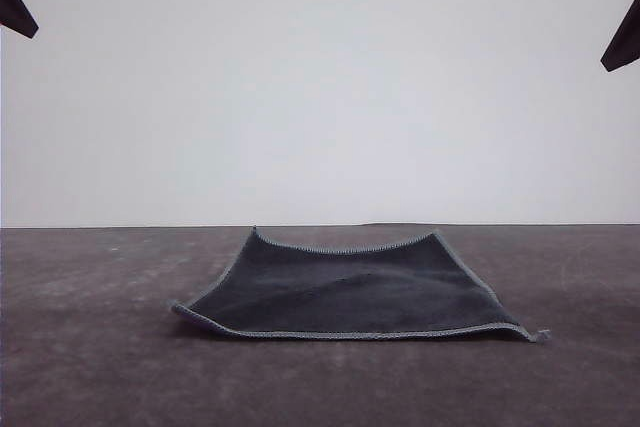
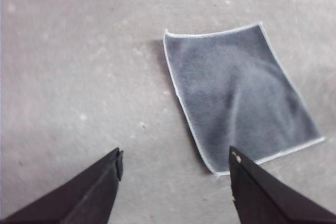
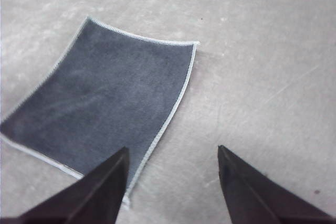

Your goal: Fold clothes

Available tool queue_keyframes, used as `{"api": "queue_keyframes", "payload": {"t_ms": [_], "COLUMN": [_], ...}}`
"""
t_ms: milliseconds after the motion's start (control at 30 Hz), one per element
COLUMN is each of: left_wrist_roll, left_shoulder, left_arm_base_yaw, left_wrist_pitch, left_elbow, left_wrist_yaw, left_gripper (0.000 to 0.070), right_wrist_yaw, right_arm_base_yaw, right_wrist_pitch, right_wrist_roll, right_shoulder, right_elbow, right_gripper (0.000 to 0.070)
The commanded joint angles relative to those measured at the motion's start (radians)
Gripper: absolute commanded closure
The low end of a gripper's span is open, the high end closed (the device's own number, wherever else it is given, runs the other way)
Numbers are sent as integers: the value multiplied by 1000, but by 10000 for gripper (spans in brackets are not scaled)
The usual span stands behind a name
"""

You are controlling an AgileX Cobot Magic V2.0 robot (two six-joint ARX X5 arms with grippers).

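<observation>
The clothes [image 1: 350,292] are one small square cloth, dark charcoal side up with a light stitched edge, lying spread flat on the table in the front view. In the left wrist view the cloth [image 2: 239,95] lies below and ahead of my left gripper [image 2: 176,161], which hangs open and empty above the bare table beside the cloth's edge. In the right wrist view the cloth [image 3: 105,100] lies under and beside my right gripper [image 3: 173,153], also open and empty, high above the cloth's near corner. Dark arm tips [image 1: 15,7] show at the front view's upper corners.
A grey-brown table [image 1: 90,347] carries the cloth, with bare surface on all sides. A plain white wall [image 1: 320,87] stands behind the table's far edge.
</observation>
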Motion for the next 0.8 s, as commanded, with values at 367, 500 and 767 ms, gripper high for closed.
{"api": "queue_keyframes", "payload": {"t_ms": [367, 500, 767], "left_wrist_roll": [-131, -129, -80], "left_shoulder": [281, 406, 669], "left_arm_base_yaw": [-3, -3, -3], "left_wrist_pitch": [-10, 111, 274], "left_elbow": [53, 54, 133], "left_wrist_yaw": [72, 120, 163], "left_gripper": [306, 306, 306], "right_wrist_yaw": [-42, -121, -244], "right_arm_base_yaw": [-2, -17, -62], "right_wrist_pitch": [-3, 114, 340], "right_wrist_roll": [229, 225, 234], "right_shoulder": [229, 361, 652], "right_elbow": [23, 23, 77], "right_gripper": [359, 359, 359]}}
